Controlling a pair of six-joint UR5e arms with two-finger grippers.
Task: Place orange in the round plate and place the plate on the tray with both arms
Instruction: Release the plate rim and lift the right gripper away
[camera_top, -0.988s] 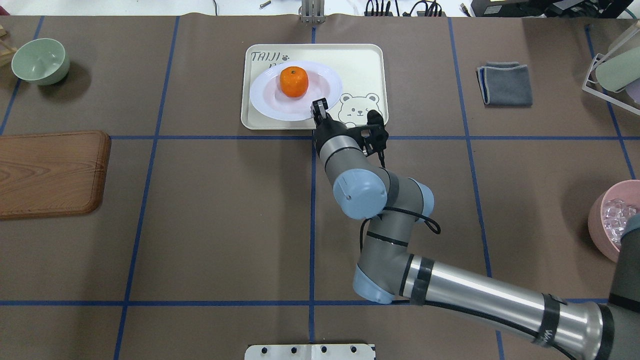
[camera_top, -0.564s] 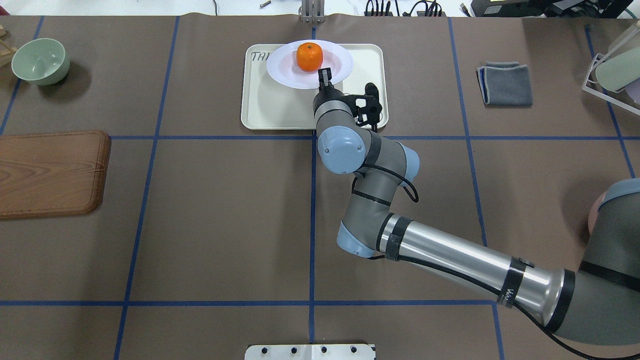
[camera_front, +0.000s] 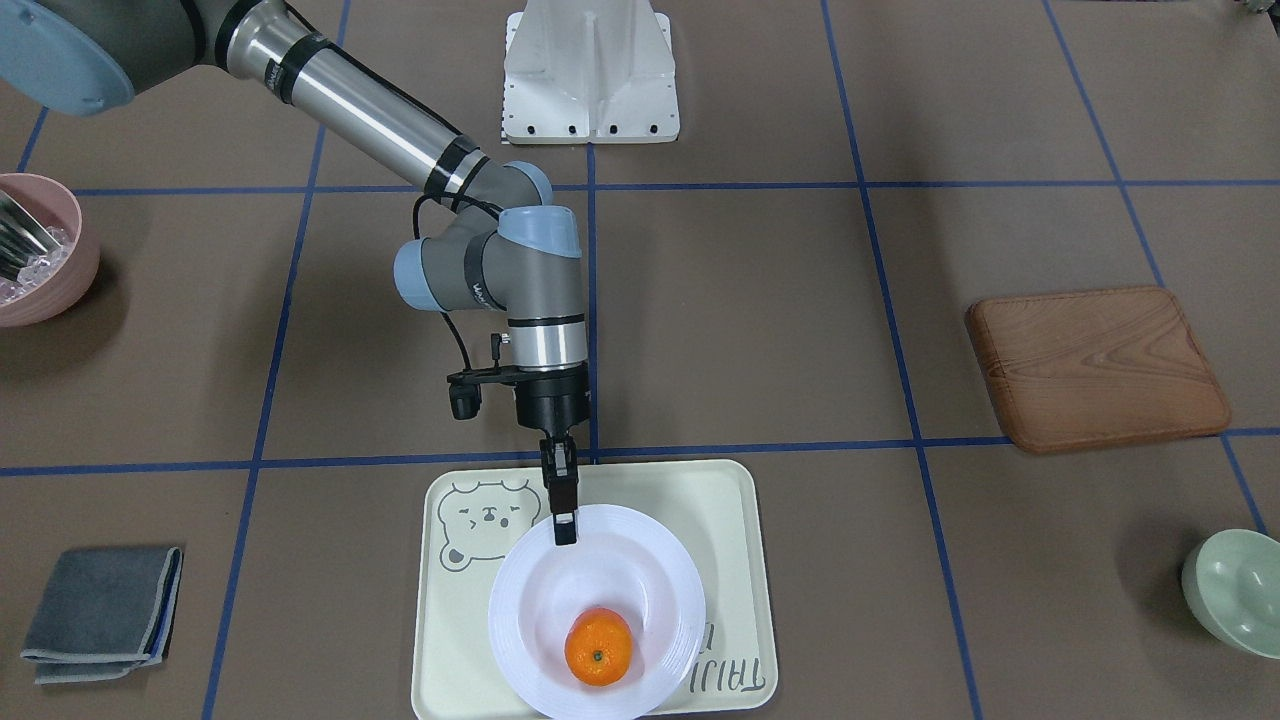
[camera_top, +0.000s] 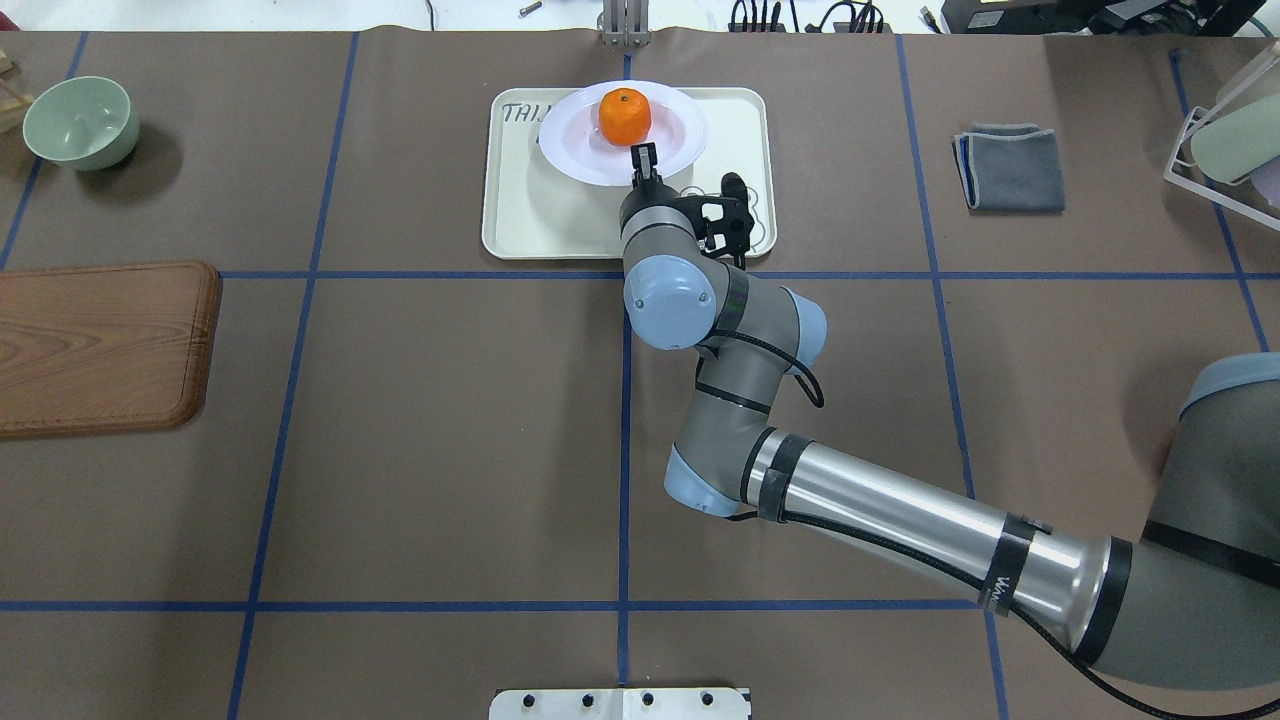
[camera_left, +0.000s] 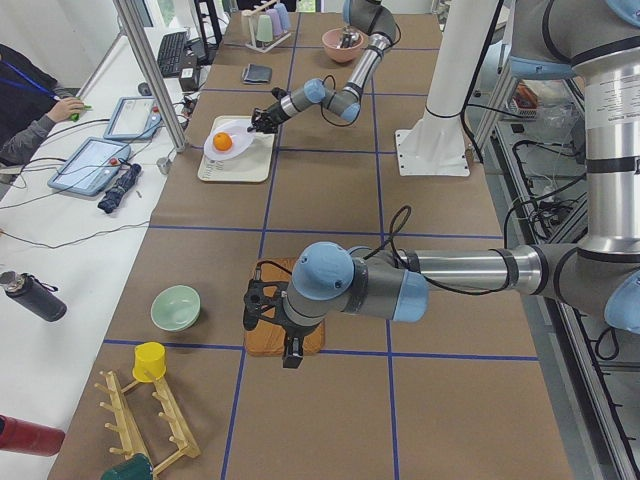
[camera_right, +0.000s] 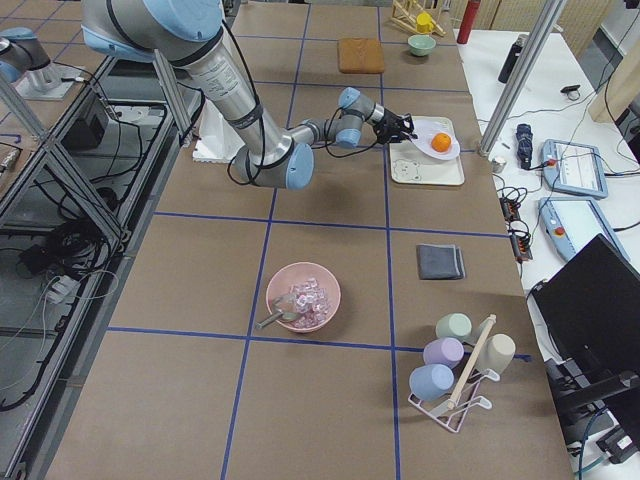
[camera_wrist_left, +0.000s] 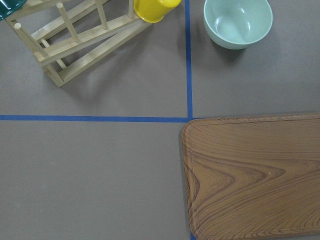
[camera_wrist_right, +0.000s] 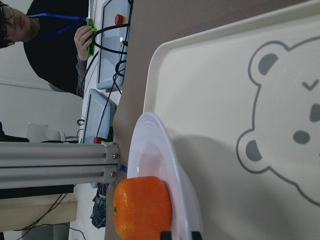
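The right gripper (camera_top: 645, 158) has its two fingers pinched together on the near rim of the round plate (camera_top: 570, 140), a glossy white deep plate with a wide ridged rim. The wrist view shows the plate almost edge-on, casting a shadow on the tray (camera_top: 530, 220) beneath it. The orange (camera_top: 624, 115), small and bright with a green stem dot, sits in the plate's sunken centre, just beyond the fingertips. The tray is pale cream with a grey bear drawing, and the plate hangs past its far edge. A grey cloth (camera_top: 1010, 167) lies well off to the right, and a pink bowl (camera_front: 40, 250) sits further right. The left gripper (camera_left: 292, 352) hangs over the wooden board (camera_top: 100, 345) with the green bowl (camera_top: 80, 122) beyond it. Its fingers show only in the side view, so I cannot tell how they are set.
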